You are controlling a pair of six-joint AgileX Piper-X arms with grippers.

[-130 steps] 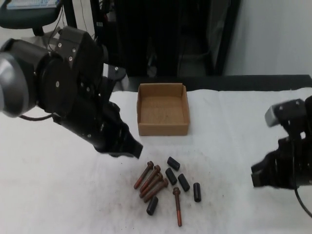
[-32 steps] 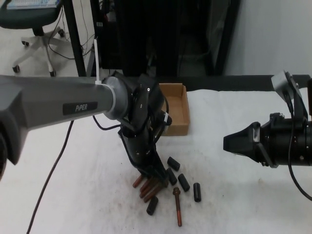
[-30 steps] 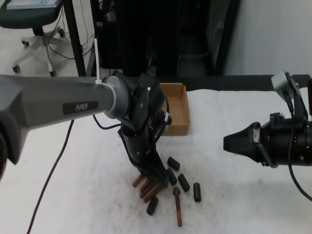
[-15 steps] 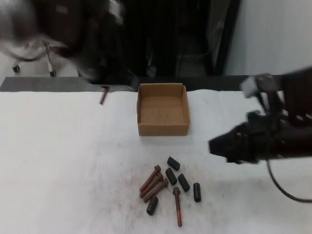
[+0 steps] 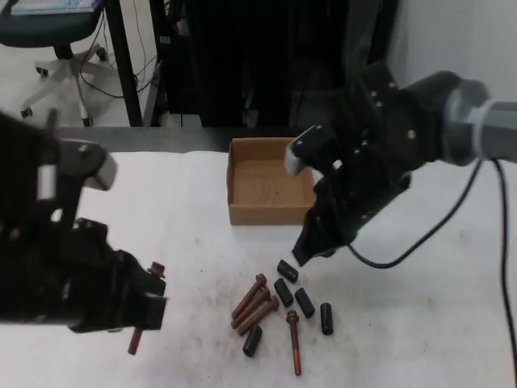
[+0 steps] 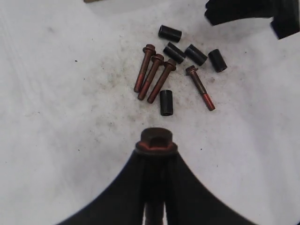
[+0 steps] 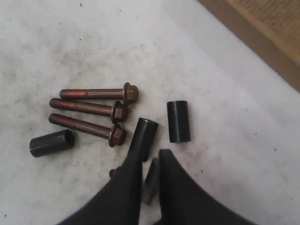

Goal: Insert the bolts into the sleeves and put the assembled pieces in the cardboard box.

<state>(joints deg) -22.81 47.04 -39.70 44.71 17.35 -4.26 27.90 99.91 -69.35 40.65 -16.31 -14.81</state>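
Nearest me, well short of the box [image 5: 270, 213] and off to its left, my left gripper [image 6: 156, 161] is clamped on a bolt [image 6: 156, 139], with the head poking out front. To the right of it lie four loose bolts [image 5: 257, 302] and five sleeves [image 5: 304, 301]. My right gripper [image 7: 150, 161] hangs over the sleeves just short of the box, a slit apart and empty. I'd widen it and take the end sleeve [image 5: 287, 271], closest to the box, across its middle, leaving the bore clear for the shank.

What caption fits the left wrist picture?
Left gripper shut on one bolt, four loose bolts and five sleeves lying beyond on the white bench.
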